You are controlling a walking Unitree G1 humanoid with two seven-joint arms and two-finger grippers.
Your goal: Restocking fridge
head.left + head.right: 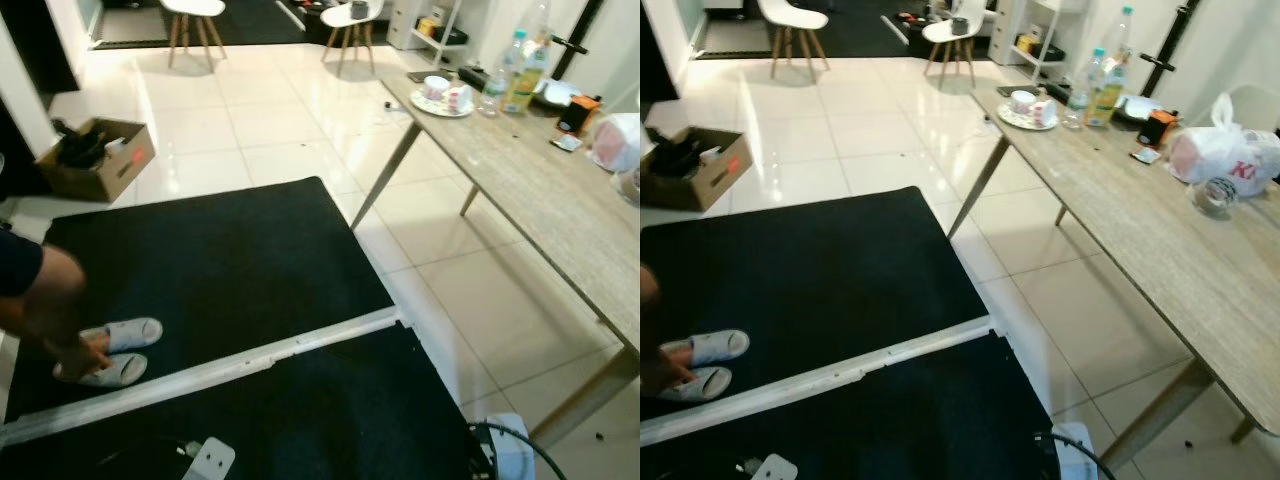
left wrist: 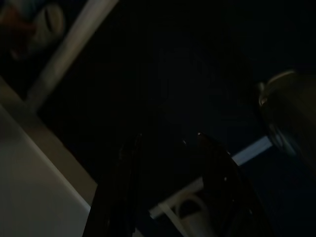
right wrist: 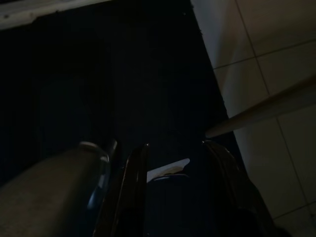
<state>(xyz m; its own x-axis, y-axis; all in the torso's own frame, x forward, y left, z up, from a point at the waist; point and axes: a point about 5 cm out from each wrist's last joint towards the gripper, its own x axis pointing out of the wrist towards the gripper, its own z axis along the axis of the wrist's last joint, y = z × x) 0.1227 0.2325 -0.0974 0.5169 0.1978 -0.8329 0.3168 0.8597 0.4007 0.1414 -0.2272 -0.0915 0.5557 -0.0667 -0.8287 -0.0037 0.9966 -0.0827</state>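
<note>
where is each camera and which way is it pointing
Left eye: head, looking forward and down at the black mat, wooden table, a person's leg.
Right eye: same scene, plus the white bag.
Left wrist: along the left hand, down at the dark mat.
Right wrist: along the right hand, mat and floor tiles.
The eye views share the table, mat and cardboard box.
</note>
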